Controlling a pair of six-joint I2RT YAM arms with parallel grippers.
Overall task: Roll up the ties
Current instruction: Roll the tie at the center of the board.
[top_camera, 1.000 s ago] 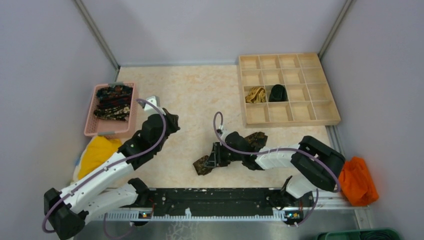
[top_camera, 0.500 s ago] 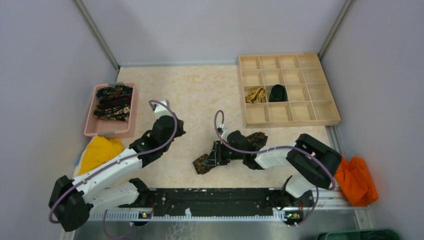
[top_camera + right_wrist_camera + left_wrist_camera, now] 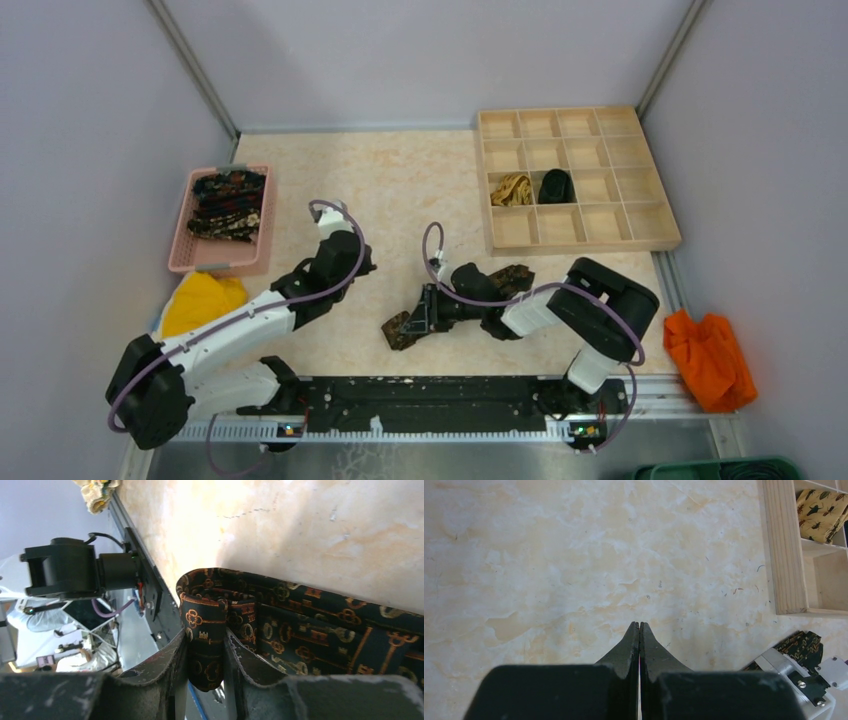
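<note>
Counter [image 3: 400, 185]: pale marbled top with grey walls on three sides. Wooden compartment tray [image 3: 580, 247] sits at the far right of the counter and serves as the reference for all positions below. Pink basket [image 3: 181, 250]: far to the left of the tray, against the left wall, holding a stack of dark speckled ties [image 3: 228, 203]. Orange cloth [image 3: 710, 355]: near side of the tray, beyond its right corner, off the counter edge. Yellow cloth [image 3: 200, 300]: far to the tray's left, just nearside of the basket. Working tie [image 3: 512, 275]: dark fabric with a gold key pattern, lying on the counter nearside and left of the tray. It runs diagonally away from the tray's near-left corner, and its far end is turned over into a fold. Right claw [image 3: 206, 645]: narrow, clamped on that folded end of the working tie, with fabric sandwiched between the two fingers. Left claw [image 3: 639, 630]: fingers pressed together with nothing between them, over bare counter to the left of the tray; the tray's left wall shows at the upper right of the left wrist view. Inside the tray, third row from the far edge: tan-gold tie [image 3: 512, 188] bundled in the leftmost compartment, black tie [image 3: 555, 186] bundled in the compartment just to its right.
</note>
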